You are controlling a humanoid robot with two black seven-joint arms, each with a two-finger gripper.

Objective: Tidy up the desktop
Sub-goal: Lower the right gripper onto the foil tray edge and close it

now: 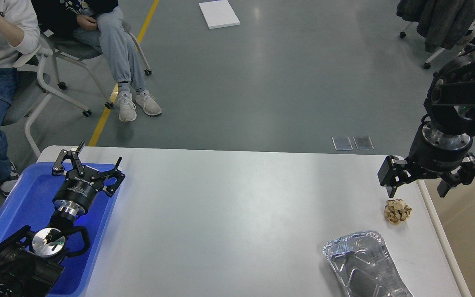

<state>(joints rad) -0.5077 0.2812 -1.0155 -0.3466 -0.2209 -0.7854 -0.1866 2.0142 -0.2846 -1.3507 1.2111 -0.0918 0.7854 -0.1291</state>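
The desktop (229, 214) fills the lower middle of the head view. On it lie two loose things: one crumpled brown paper ball (397, 210) at four o'clock, and one dented foil tray (363, 264) at five. One blue tray (27, 214) sits at eight o'clock — the left gripper (93, 163) hangs over it, fingers spread wide, holding nothing. The right gripper (417, 187) hovers well above the paper ball, jaws wide apart and empty. One beige bin (468, 214) stands at three o'clock.

Blue tray (23, 198), grey-white desktop (229, 206)
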